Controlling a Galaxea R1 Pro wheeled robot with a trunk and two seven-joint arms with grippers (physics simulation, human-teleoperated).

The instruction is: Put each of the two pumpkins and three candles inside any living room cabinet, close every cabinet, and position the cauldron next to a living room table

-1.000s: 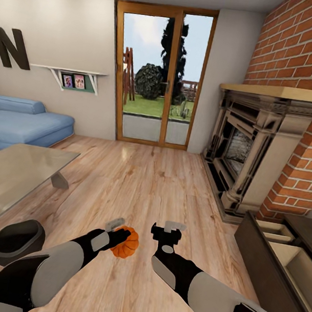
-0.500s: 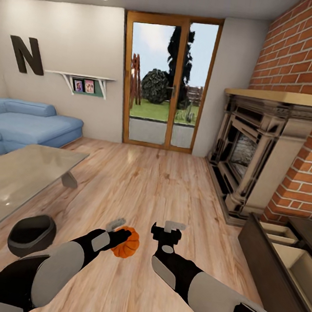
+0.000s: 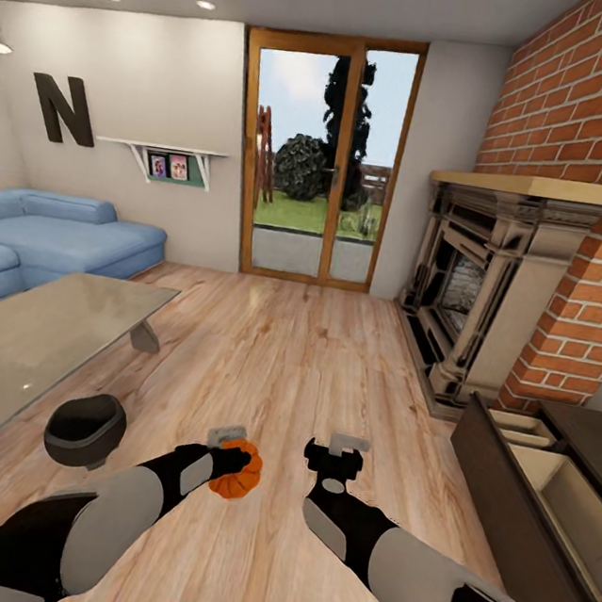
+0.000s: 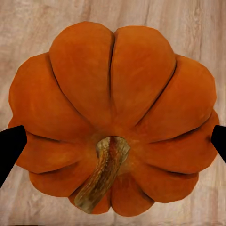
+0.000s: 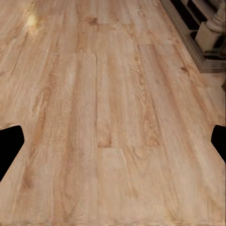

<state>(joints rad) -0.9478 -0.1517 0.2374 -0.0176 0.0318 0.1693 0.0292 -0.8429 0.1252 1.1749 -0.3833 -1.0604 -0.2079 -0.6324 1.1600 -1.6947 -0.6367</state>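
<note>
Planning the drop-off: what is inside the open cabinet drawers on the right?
The open drawers of the cabinet show pale beige interiors with nothing visible in them, though their near parts are hidden by the drawer fronts. The pumpkin is in the left gripper.

Bright even light, soft shadows, sharp

The only readable sign is 1 big dark letter "N" [image 3: 63, 107] on the pale wall [image 3: 142, 62].
</note>
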